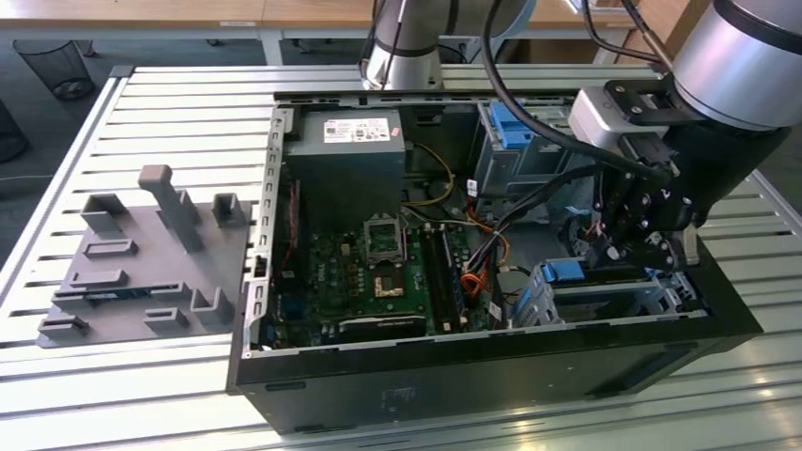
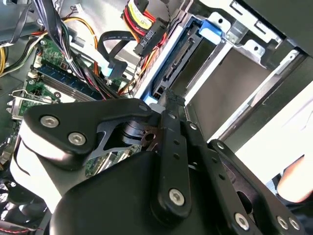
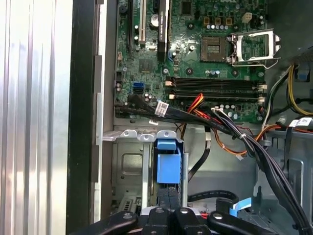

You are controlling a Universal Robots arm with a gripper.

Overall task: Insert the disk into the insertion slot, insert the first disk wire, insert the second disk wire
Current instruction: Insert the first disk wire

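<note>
The disk [image 3: 168,169], clipped in its blue frame, sits edge-on inside the insertion slot [image 3: 126,164], a silver perforated cage at the case's front corner on the exterior view's right [image 1: 626,299]. Its blue frame shows there too [image 1: 564,272]. My gripper [image 3: 168,198] is directly at the disk's outer end, its black fingers together with no gap. In the second wrist view the gripper [image 2: 168,98] touches the disk's connector edge [image 2: 176,63]. A black plug on red and yellow wires [image 2: 146,35] hangs loose beside that edge, not plugged in.
The open case holds a green motherboard [image 1: 376,263], a grey power supply [image 1: 345,160] and a taller grey bay with a blue tab [image 1: 514,127]. A thick black cable bundle [image 3: 254,147] runs beside the cage. A grey fixture plate [image 1: 138,272] lies on the slatted table [image 1: 188,103].
</note>
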